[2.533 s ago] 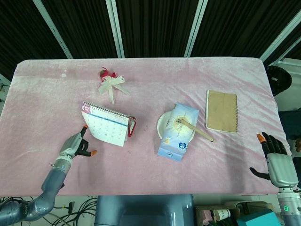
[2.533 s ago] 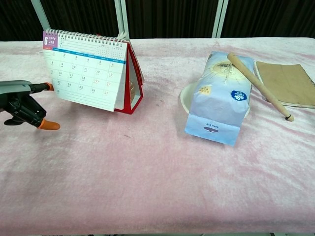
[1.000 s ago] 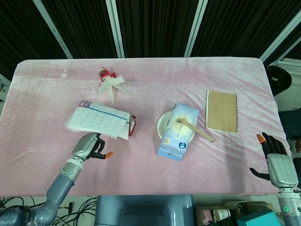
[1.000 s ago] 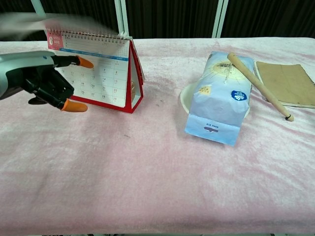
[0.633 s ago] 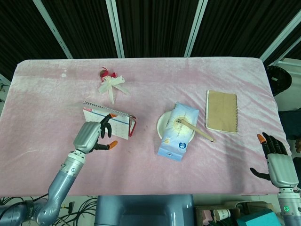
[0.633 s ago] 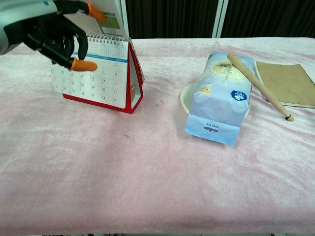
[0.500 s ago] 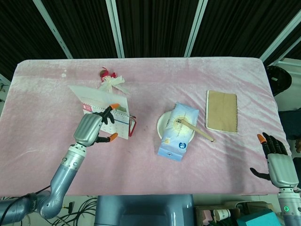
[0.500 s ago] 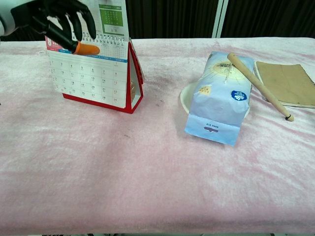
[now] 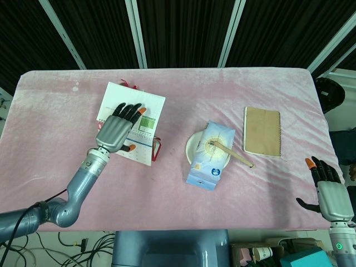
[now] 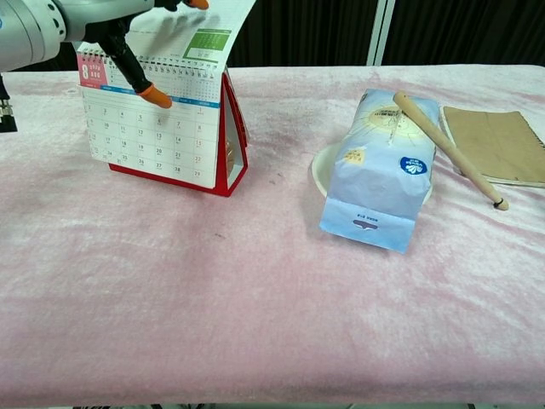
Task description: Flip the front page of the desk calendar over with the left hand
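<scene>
The desk calendar [image 10: 166,128] stood on the left part of the pink surface [image 9: 178,206], its red base on the cloth and its spiral binding at the top. The front page [image 9: 132,107] was lifted up and tipped back over the binding, away from the robot, so that in the head view its white sheet spread out toward the far side of the surface. The left hand [image 9: 118,128] lay flat against that raised page with its fingers [image 9: 130,111] spread and stretched out, pressing on the sheet rather than closed around it; it gripped nothing. In the chest view one orange fingertip [image 10: 157,95] pointed down in front of the calendar's top edge, just over the next page with its grid of dates.

Near the middle of the surface a pale blue paper bag [image 10: 379,170] rested on a white bowl [image 9: 194,147], and a wooden stick [image 10: 447,149] lay slanted across the top of the bag. A brown notebook [image 9: 262,131] lay flat to the right of them, apart from the bowl. The right hand [image 9: 328,192] was well away at the near right edge of the surface, its fingers apart and holding nothing.
</scene>
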### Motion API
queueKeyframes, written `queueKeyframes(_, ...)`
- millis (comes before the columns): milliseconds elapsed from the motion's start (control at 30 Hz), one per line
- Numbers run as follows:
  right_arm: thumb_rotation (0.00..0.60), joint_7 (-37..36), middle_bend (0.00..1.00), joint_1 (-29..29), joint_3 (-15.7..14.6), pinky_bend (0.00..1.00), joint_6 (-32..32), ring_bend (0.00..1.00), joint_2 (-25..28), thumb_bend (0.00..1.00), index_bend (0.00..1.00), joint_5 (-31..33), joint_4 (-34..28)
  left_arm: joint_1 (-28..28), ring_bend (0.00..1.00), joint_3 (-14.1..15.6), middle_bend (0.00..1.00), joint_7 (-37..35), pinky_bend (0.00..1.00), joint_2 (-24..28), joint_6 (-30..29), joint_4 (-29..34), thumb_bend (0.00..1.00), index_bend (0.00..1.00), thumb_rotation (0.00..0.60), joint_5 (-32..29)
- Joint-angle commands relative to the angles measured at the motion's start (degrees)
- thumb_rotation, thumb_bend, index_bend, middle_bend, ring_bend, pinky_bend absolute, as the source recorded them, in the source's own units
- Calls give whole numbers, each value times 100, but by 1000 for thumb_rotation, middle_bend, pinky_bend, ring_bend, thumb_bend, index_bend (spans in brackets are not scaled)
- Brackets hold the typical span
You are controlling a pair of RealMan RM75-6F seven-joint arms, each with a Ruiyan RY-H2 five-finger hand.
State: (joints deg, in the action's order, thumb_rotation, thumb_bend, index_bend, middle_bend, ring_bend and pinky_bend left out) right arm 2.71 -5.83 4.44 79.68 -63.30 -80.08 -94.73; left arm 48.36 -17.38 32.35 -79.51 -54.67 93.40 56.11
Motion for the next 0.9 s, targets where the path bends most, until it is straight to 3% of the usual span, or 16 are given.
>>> queueKeyframes(33, 600, -7, 0, 2, 1, 72, -3, 0, 3, 79, 0, 7, -2, 300, 49, 35, 22, 400, 73, 147, 459, -213, 0, 0, 600, -848)
queueKeyframes(267, 600, -11, 0, 4, -2, 72, -4, 0, 6, 81, 0, 9, -15, 539, 143, 262, 105, 824, 225, 377, 701, -130, 0, 0, 600, -1969)
queueKeyframes(500, 600, 0, 0, 10, -4, 72, 7, 0, 0, 84, 0, 7, -21, 745, 174, 398, 129, 966, 237, 539, 695, -8, 0, 0, 600, -2529)
queueKeyframes(633, 600, -1, 0, 14, -1, 72, 13, 0, 1, 84, 0, 12, -24, 749, 134, 316, 116, 770, 170, 552, 514, 52, 0, 0, 600, -2404)
queueKeyframes(733, 600, -11, 0, 15, -5, 72, 14, 0, 4, 84, 0, 4, -21, 651, 70, 211, 86, 398, 128, 543, 282, 97, 0, 0, 600, -1996)
queueKeyframes(900, 600, -22, 0, 15, -8, 72, 14, 0, 7, 84, 0, -7, -19, 472, 49, 77, 66, -85, 106, 600, -106, 207, 0, 0, 600, -1177)
